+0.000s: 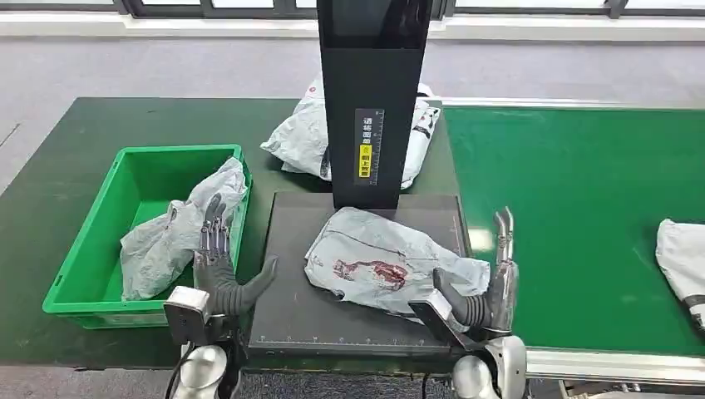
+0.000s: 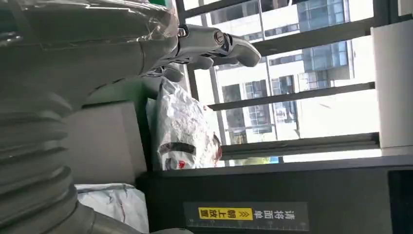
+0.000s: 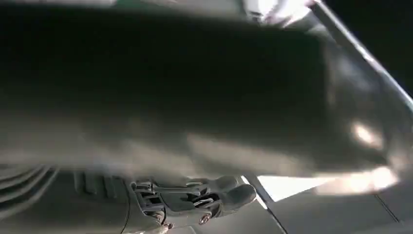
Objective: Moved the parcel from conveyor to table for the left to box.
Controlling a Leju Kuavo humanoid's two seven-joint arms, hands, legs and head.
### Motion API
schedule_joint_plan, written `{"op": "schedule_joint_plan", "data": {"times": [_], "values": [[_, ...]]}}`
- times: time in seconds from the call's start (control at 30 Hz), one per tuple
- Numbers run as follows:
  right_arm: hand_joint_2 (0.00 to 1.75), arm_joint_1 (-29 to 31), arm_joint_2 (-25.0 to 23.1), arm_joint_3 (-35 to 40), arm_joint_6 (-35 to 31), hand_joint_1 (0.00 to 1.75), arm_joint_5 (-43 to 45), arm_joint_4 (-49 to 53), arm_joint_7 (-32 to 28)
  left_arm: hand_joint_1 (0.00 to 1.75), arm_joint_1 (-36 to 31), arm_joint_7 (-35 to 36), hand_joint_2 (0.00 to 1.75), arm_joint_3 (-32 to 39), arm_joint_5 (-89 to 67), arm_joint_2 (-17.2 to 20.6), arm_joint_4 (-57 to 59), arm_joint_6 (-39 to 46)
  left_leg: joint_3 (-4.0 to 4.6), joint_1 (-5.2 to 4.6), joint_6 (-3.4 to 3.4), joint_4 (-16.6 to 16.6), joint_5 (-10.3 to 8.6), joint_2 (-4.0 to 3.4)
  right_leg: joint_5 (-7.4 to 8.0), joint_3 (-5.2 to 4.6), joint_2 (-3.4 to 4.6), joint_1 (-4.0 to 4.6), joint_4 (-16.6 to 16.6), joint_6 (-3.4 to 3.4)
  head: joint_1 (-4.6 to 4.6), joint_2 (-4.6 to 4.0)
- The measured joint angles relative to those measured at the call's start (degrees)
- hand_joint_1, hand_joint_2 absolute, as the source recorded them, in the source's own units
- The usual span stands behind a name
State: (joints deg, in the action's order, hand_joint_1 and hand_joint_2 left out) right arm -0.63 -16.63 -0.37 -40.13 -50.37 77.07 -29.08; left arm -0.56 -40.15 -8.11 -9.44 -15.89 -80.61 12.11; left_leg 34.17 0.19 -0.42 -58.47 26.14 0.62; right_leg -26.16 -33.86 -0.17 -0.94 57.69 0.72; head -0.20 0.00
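Head view: a grey parcel [image 1: 387, 264] w/ a red mark lies flat on the dark scale pad [image 1: 287, 307] at centre, just below a black scanner post [image 1: 372, 100]. So the parcel is already off the green conveyor [image 1: 582, 199], which runs out toward 3 o'clock, and sits on the table side. A green box [image 1: 91, 274] stands at 9 o'clock w/ one crumpled grey bag [image 1: 179, 233] in it. Another bag [image 1: 303, 137] lies behind the post at 12 o'clock, and one more [image 1: 682, 258] waits on the belt edge at 3 o'clock.

Right hand [image 1: 486, 291]: fingers upright and spread wide, thumb angled in toward the parcel's 4 o'clock corner, apparently touching or just beside it; nothing gripped. Right wrist view is too dark and blurred to confirm contact.

Left hand [image 1: 220, 266]: also wide, fingers apart, holding nothing, hovering btwn box rim and pad at 8 o'clock.

Judgement: the step looks like release and handover. To do it well, lift the right hand straight off w/o dragging the bag, leave it flat on the pad, then bring the left in low from 9 o'clock.
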Motion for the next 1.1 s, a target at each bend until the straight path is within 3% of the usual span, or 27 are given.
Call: {"op": "schedule_joint_plan", "data": {"times": [0.17,0.4,0.5,0.77,1.1], "values": [[0.00,-0.72,0.00,-0.02,-0.04,0.00,11.95,6.36,-10.33,0.00,-1.31,0.00,1.75,-3.35,-3.78,0.22,2.19,3.48,-0.02,-0.01,0.00,-0.01,0.00,-0.03,0.00,0.01,0.01,-0.01,0.00,0.00,0.00,0.00],[0.00,-1.17,-0.02,-0.02,0.00,0.00,13.46,10.77,-11.22,0.00,-3.08,-0.02,1.75,-7.21,-7.55,0.44,6.59,5.50,-0.09,-0.02,0.01,-0.02,0.01,-0.20,0.03,-0.03,0.16,-0.02,-0.01,0.02,0.00,0.00],[0.00,-1.36,-0.11,0.00,0.00,0.00,13.59,12.48,-11.22,0.00,-7.40,0.31,1.75,-7.65,-12.44,0.24,13.18,6.79,-0.09,-0.02,0.01,-0.02,-0.03,-0.18,0.07,-0.01,0.13,-0.01,-0.01,0.02,0.00,0.00],[0.00,-1.66,-0.24,0.83,0.00,0.00,12.23,16.82,-11.29,0.00,-23.57,9.13,1.75,-10.20,-22.08,-3.74,36.85,12.48,-0.09,-0.04,0.09,-0.03,-0.13,-0.16,0.23,0.10,0.12,-0.04,-0.01,0.04,0.02,0.00],[0.00,-1.75,-0.24,0.94,0.02,0.00,13.02,17.81,-11.22,0.00,-28.93,17.31,1.75,-18.49,-25.27,-4.66,53.41,12.26,-0.05,-0.03,0.09,-0.01,-0.12,-0.16,0.21,0.03,0.13,-0.03,-0.01,0.02,0.02,0.00]]}}
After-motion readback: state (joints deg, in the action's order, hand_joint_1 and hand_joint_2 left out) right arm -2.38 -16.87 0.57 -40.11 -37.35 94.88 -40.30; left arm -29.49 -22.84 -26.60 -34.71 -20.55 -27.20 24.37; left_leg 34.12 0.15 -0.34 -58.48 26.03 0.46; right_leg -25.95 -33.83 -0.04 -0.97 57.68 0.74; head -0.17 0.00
